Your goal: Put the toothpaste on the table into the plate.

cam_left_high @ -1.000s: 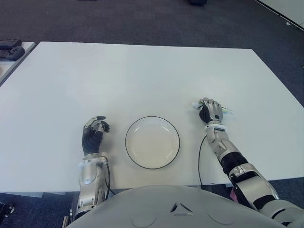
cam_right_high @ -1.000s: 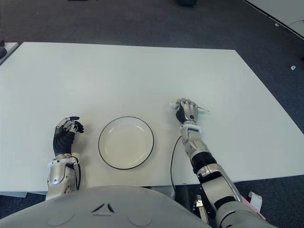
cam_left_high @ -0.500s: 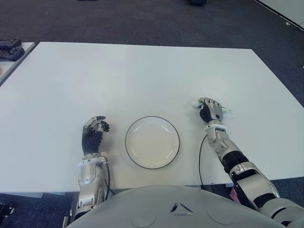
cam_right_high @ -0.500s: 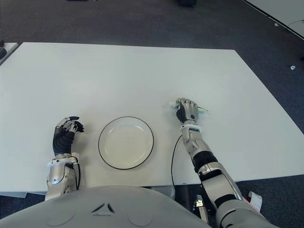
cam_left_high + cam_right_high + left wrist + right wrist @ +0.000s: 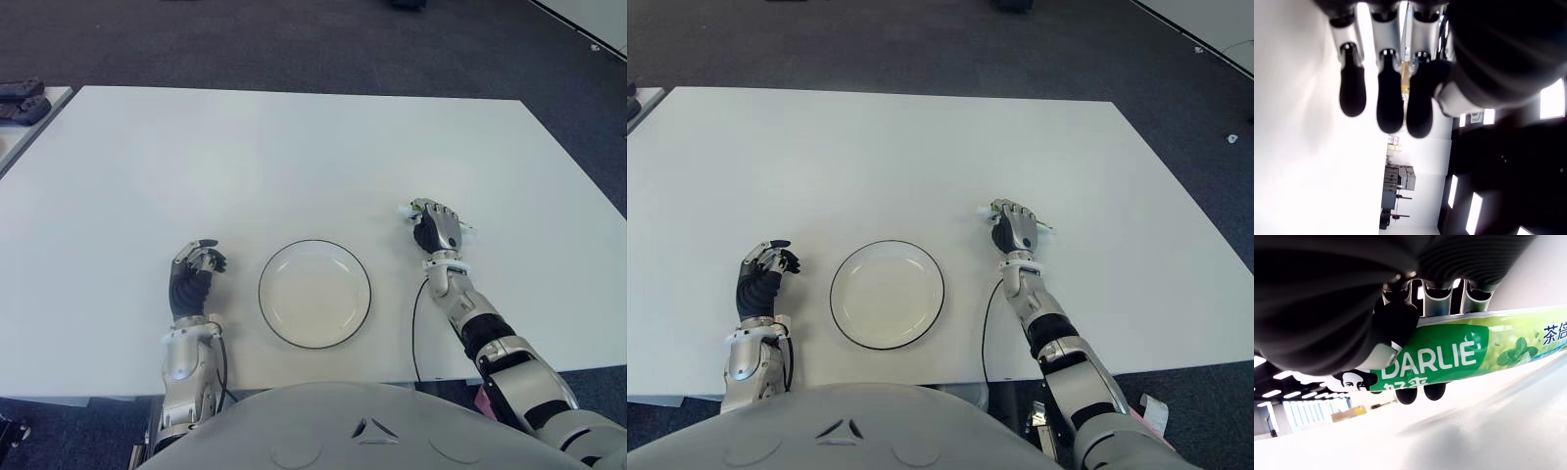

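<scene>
**Toothpaste gripped, plate bare**

Nudged slightly right since before, the right robot hand is curled around the toothpaste right of the plate. Its wrist view shows the green tube most clearly. Left robot hand, fingers curled, holds nothing left of it on the desk.

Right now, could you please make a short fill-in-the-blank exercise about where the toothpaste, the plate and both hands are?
1. The right hand is shut on the ____.
2. The plate holds ____.
3. The toothpaste tube is mostly ____ in colour.
4. The left hand, fingers curled, shows on the plate's ____ side.

Missing words: toothpaste; nothing; green; left
</scene>
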Controlling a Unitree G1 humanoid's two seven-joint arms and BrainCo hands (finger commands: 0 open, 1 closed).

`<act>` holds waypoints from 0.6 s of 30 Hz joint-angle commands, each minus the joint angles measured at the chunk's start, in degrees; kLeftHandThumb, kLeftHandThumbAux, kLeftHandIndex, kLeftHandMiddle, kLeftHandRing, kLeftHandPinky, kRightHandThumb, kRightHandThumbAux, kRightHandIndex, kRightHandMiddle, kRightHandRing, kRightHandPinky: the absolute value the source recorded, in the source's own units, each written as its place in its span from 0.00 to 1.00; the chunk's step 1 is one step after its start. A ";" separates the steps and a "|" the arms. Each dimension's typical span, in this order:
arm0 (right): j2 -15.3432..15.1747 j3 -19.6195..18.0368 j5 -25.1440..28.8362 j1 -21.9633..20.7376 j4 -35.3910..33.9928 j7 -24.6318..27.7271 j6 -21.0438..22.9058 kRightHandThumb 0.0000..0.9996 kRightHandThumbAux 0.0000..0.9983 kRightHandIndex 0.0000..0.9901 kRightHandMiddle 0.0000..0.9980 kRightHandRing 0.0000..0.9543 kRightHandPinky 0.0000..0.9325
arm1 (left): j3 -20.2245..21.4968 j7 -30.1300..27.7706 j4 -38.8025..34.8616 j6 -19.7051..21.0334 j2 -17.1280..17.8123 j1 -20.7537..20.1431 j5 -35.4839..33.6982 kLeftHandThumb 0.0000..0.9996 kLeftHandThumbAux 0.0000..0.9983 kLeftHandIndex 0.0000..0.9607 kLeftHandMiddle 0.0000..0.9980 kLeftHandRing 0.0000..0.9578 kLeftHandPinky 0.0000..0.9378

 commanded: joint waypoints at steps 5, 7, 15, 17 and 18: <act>3.37 -0.40 0.27 6.69 -9.18 -3.47 -2.59 1.00 0.67 0.42 0.41 0.50 0.59 | 0.44 0.33 3.20 2.40 -0.32 0.22 0.39 0.70 0.72 0.45 0.60 0.62 0.61; 3.65 -0.66 -0.27 7.07 -11.49 -4.57 -3.12 1.00 0.67 0.43 0.41 0.51 0.58 | 0.47 0.03 3.52 2.09 -0.27 0.05 0.22 0.70 0.72 0.45 0.60 0.62 0.61; 4.68 -2.20 -0.70 9.47 -23.27 -4.00 -4.28 1.00 0.67 0.43 0.42 0.51 0.57 | 0.53 0.66 3.42 2.62 -0.59 0.00 0.40 0.70 0.72 0.45 0.60 0.61 0.60; 4.96 -2.45 -0.74 9.84 -24.67 -3.73 -4.38 1.00 0.67 0.43 0.42 0.51 0.57 | 0.54 0.74 3.37 2.88 -0.66 -0.05 0.36 0.70 0.72 0.45 0.60 0.61 0.60; 5.26 -2.49 -0.67 10.27 -26.57 -3.27 -4.50 1.00 0.67 0.43 0.42 0.51 0.57 | 0.56 0.87 3.26 3.11 -0.74 -0.07 0.37 0.70 0.72 0.45 0.60 0.61 0.60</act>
